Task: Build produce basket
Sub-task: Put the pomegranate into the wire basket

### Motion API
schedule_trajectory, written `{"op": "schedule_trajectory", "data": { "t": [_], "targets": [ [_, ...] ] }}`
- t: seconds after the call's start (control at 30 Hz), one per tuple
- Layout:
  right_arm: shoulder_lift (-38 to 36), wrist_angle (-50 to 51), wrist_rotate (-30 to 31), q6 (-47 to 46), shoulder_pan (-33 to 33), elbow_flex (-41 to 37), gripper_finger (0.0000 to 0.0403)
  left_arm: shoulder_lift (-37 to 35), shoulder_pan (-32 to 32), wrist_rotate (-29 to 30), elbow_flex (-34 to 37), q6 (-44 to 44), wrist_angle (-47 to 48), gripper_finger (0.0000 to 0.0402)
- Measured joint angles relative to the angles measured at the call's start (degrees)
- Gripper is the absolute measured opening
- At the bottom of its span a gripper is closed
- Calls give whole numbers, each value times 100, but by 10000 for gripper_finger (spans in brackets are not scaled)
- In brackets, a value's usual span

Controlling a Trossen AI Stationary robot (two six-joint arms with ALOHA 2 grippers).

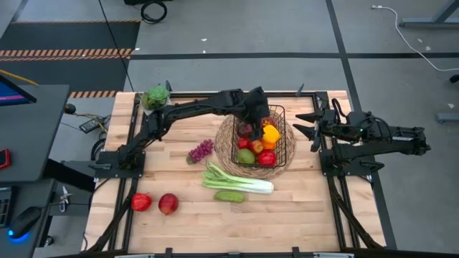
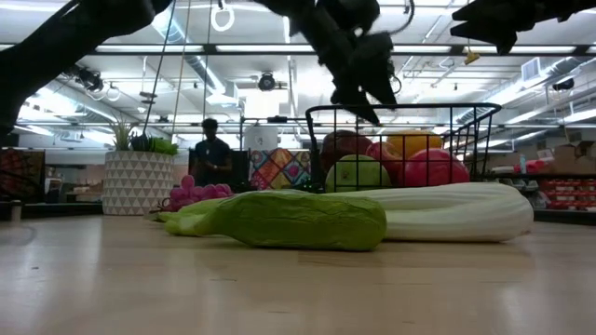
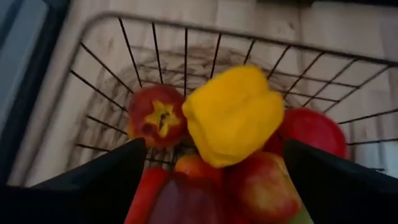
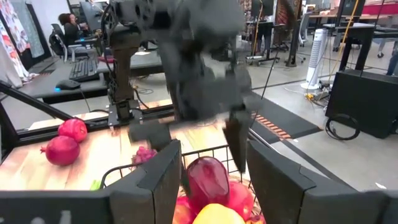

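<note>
1. Counter (image 1: 179,215): wood top, produce scattered on it. Clock directions below are taken from the basket in the high view.
2. Basket (image 1: 285,113): black wire, sits on a round woven mat (image 1: 228,137) right of counter centre. Already holds a yellow pepper (image 1: 270,134), red fruit and a green one.
3. Leek (image 1: 240,180): flat on the counter at about 7 o'clock, just outside the mat. Long axis runs roughly 9 to 3. Cucumber (image 1: 229,196) lies parallel just in front of it.
4. Grapes (image 1: 200,151) at 9 o'clock, near the mat. Two red fruits (image 1: 154,203) well off at about 8 o'clock, by the front-left corner.
5. Left hand (image 1: 254,107): above the basket's far rim, fingers (image 3: 99,171) spread wide, empty. Its wrist view looks straight down on the pepper and apples; looks like a drop just made.
6. Right hand (image 1: 307,123): at 3 o'clock off the basket, hovering, fingers (image 4: 158,177) apart, empty.
7. Key relation: all loose produce lies on the basket's 7 to 9 o'clock side, the left arm's side. Left hand is nearer. For the leek, I'd close the fingers across its long axis.
</note>
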State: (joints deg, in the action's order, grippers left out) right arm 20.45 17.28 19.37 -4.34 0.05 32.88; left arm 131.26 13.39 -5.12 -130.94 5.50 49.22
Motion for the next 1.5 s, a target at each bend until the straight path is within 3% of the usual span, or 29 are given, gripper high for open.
{"op": "schedule_trajectory", "data": {
  "t": [0.1, 0.17, 0.37, 0.5, 0.63, 0.83, 1.03, 1.3, 1.5],
  "targets": [
    [0, 15, -2, 2, 0, 0, 187, -62, -67, 24, -423, 490, 388, 383],
    [0, 40, 1, 0, 0, 0, 187, -304, -180, 210, -257, 755, 435, 383],
    [2, 55, 0, 20, 0, 0, 187, -819, -721, 1460, 172, 1062, 678, 382],
    [2, 52, 1, 43, 0, 0, 187, -1284, -1114, 2095, 822, 949, 803, 382],
    [2, -26, 1, 125, 0, 0, 187, -1974, -1505, 2652, 2032, 470, 681, 382],
    [2, -567, 1, 552, 0, 0, 187, -3356, -2255, 3612, 4248, -1055, 126, 382],
    [18, -1308, 1, 1114, -2, 0, 187, -4493, -3278, 3585, 5559, -3167, 222, 382],
    [239, -2498, 1, 1812, -2, 0, 187, -4896, -4662, 2337, 6432, -6618, 321, 382],
    [636, -3120, 1, 2181, -2, 0, 187, -4519, -5804, 2525, 6376, -7775, 582, 382]
  ]
}}
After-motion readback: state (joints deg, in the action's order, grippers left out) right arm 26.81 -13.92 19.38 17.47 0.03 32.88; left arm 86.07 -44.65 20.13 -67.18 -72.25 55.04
